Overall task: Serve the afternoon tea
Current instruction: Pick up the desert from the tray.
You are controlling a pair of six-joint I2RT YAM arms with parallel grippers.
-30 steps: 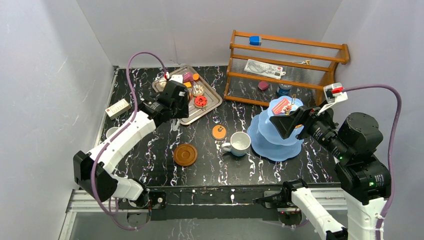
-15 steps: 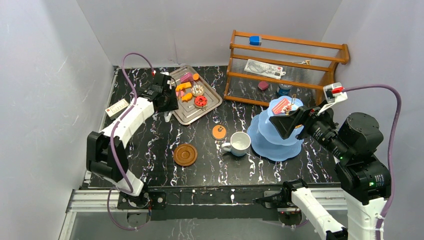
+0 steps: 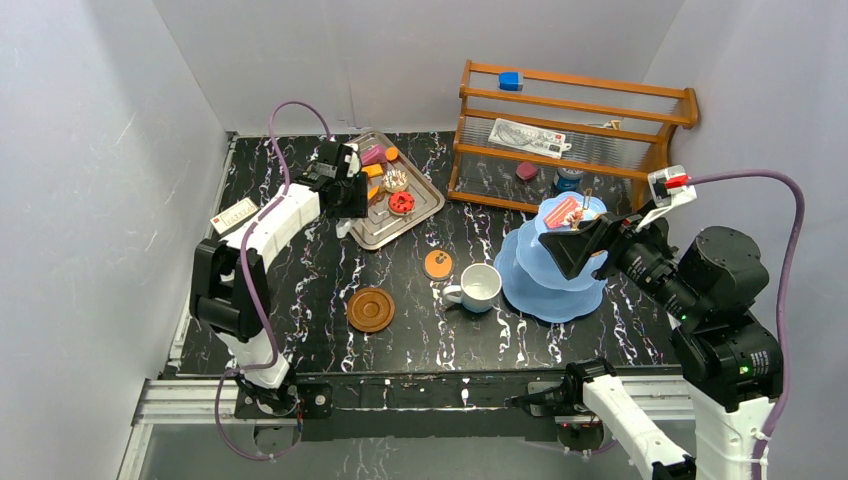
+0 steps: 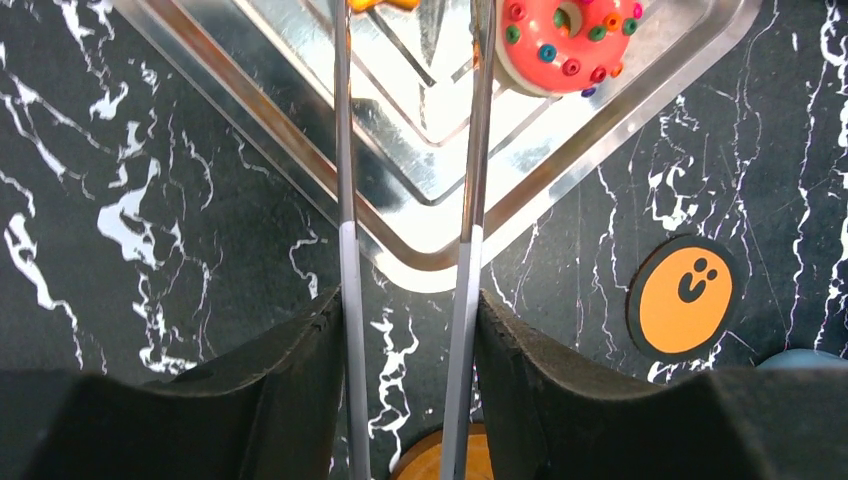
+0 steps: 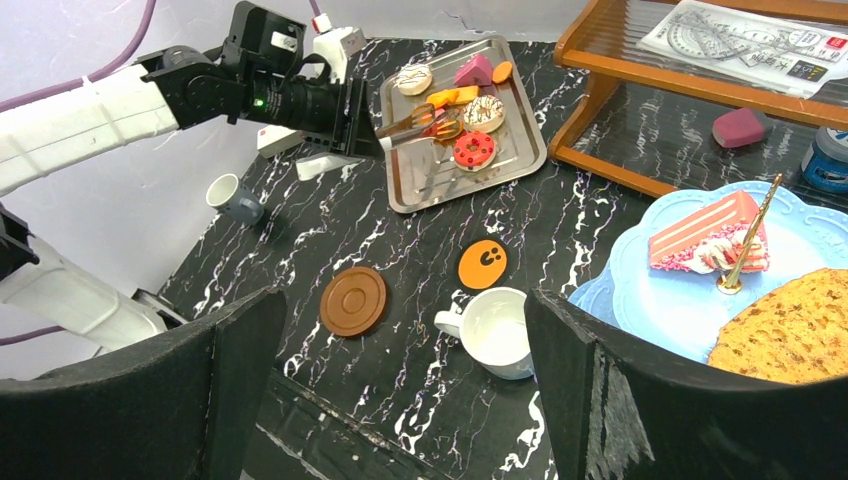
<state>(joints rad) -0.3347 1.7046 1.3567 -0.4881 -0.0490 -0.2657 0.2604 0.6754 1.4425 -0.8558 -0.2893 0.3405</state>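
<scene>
My left gripper (image 4: 410,350) is shut on the metal tongs (image 4: 343,200), whose two arms run forward over the silver tray (image 4: 440,110). The tong tips (image 5: 415,122) sit among the pastries, beside a red sprinkled donut (image 4: 565,45). The white mug (image 3: 481,284) stands next to the light-blue tiered stand (image 3: 550,290). A pink cake slice (image 5: 700,228) and a cookie (image 5: 790,320) lie on the stand. My right gripper (image 5: 400,390) hangs open above the stand's left side, holding nothing. A brown saucer (image 3: 371,309) lies mid-table. A grey mug (image 5: 233,197) lies at far left.
An orange round coaster (image 3: 437,264) with a face lies between tray and mug. A wooden shelf (image 3: 575,120) at the back right holds a blue block, a ruler set and small items. A white labelled box (image 3: 238,213) lies by the left wall.
My left arm moved its elbow back, away from the left wall, while its gripper with the tongs stayed at the tray's left edge, shifting slightly. The right arm has not moved.
</scene>
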